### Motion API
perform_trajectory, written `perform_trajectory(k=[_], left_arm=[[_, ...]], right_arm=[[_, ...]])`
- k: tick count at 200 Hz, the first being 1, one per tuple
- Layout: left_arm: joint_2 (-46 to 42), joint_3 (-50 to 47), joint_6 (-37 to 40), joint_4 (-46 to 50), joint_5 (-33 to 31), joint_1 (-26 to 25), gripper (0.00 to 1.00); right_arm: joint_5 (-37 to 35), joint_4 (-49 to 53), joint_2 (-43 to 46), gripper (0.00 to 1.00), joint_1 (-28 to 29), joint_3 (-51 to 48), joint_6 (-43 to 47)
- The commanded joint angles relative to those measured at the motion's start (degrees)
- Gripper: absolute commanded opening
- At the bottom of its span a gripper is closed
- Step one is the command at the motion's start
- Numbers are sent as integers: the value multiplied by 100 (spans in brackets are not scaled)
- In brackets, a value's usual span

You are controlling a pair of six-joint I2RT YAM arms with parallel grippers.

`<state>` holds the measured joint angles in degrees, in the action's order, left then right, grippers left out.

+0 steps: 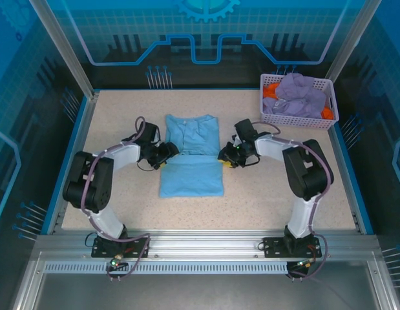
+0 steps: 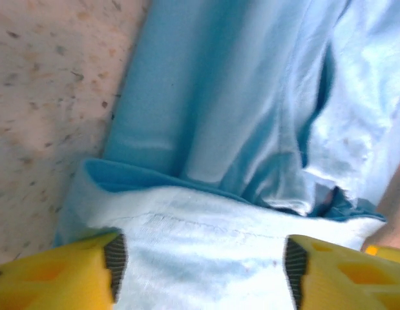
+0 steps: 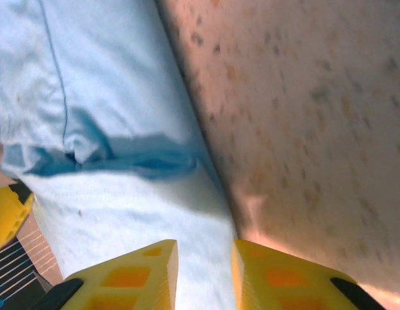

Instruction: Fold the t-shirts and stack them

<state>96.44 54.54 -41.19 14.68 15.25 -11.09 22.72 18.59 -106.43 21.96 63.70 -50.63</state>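
A light blue t-shirt lies flat in the middle of the table, its lower part folded up into a neat rectangle with a fold line across it. My left gripper rests at the shirt's left edge. In the left wrist view it stands wide open over the pale cloth, gripping nothing. My right gripper sits at the shirt's right edge. In the right wrist view its jaws stand a little apart over the edge of the cloth. A lavender t-shirt and an orange one lie crumpled in the basket.
The lavender mesh basket stands at the back right corner of the speckled table. Blue raised edges border the table, and metal frame posts rise at the back corners.
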Motion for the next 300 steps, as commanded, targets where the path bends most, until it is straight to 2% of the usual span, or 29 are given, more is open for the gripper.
perform_trajectory(k=[1, 19, 40, 57, 76, 93, 114, 145, 158, 194, 214, 230, 241, 263, 288, 300], left_arm=[[-935, 31, 26, 540, -406, -152, 73], [-1500, -57, 48, 811, -478, -588, 69], [-1856, -445, -163, 671, -67, -1154, 47], [-1855, -918, -498, 91, 572, -1596, 36], [-1641, -1471, -921, -675, 936, -1971, 33], [-1324, -2007, -1304, -1394, 1191, -2026, 30], [-1047, -2401, -1295, -1641, 1202, -2017, 29], [-1357, -2458, -693, -251, 293, -1932, 29], [-1787, -2587, -646, 179, -82, -1834, 35], [-3152, -3003, -657, 1080, -549, -1005, 46], [-3657, -3003, -503, 1547, -528, -506, 48], [-3945, -2838, -451, 1860, -572, -429, 50], [-4096, -2737, -496, 1956, -507, -429, 51], [-4378, -2685, -633, 1820, -19, -437, 54], [-4374, -2681, -771, 1625, 641, -578, 54], [-4271, -2685, -838, 1562, 764, -806, 53]], right_arm=[[-98, -105, 839, 31, 316, -368, 32], [-141, -353, 1201, 30, 754, -735, -75], [-242, -620, 1427, 27, 1349, -1089, -330], [-333, -972, 1472, 22, 1680, -1448, -661], [-367, -1172, 1345, 21, 1877, -1703, -904], [-345, -1400, 1251, 20, 1948, -1937, -1115], [-488, -1063, 1115, 19, 2010, -2031, -1189], [-619, -891, 1089, 18, 1904, -2311, -1148], [-601, -960, 1123, 18, 1835, -2458, -1140], [-609, -951, 1251, 18, 1756, -2614, -1126], [-594, -930, 1418, 20, 1729, -2666, -1085], [-513, -962, 1738, 28, 1774, -2697, -1041], [-571, -814, 2034, 39, 1862, -2643, -1007], [-807, -342, 2714, 55, 1966, -2481, -898], [-1476, 297, 3561, 65, 1856, -2568, -857], [-1664, 491, 3817, 66, 1726, -2687, -813]])
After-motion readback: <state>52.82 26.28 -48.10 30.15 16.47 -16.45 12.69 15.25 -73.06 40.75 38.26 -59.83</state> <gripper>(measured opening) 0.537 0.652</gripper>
